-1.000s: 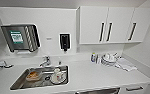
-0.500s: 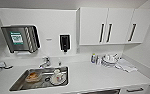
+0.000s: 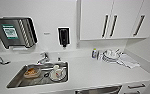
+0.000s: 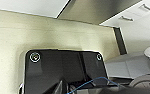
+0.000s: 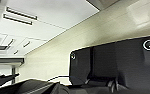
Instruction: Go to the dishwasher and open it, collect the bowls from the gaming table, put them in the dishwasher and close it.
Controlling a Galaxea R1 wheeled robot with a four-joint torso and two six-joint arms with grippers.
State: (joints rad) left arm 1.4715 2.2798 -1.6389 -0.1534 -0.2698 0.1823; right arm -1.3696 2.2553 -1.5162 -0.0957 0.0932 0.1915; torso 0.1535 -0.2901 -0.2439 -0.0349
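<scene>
The dishwasher's brushed steel front (image 3: 99, 90) peeks in at the lower edge of the head view, under the white counter (image 3: 91, 72) and to the right of the sink. In the left wrist view a steel panel (image 4: 101, 10), likely the same dishwasher front, stands closed between white cabinet fronts above the beige floor. The gaming table and its bowls are out of view. Each wrist view has the robot's own dark plate large in front, and neither gripper's state can be read.
A steel sink (image 3: 16, 81) holds a tap and used dishes (image 3: 56, 73). A towel dispenser (image 3: 14, 32) and a soap dispenser (image 3: 63, 36) hang on the wall. Stacked dishes and a cloth (image 3: 114, 57) lie at the counter's right. White upper cabinets (image 3: 111, 18) hang above, and white drawers (image 5: 18, 17) face the right wrist.
The head picture has shifted very slightly, so the camera moved a little. Nothing on the counter or in the sink has moved.
</scene>
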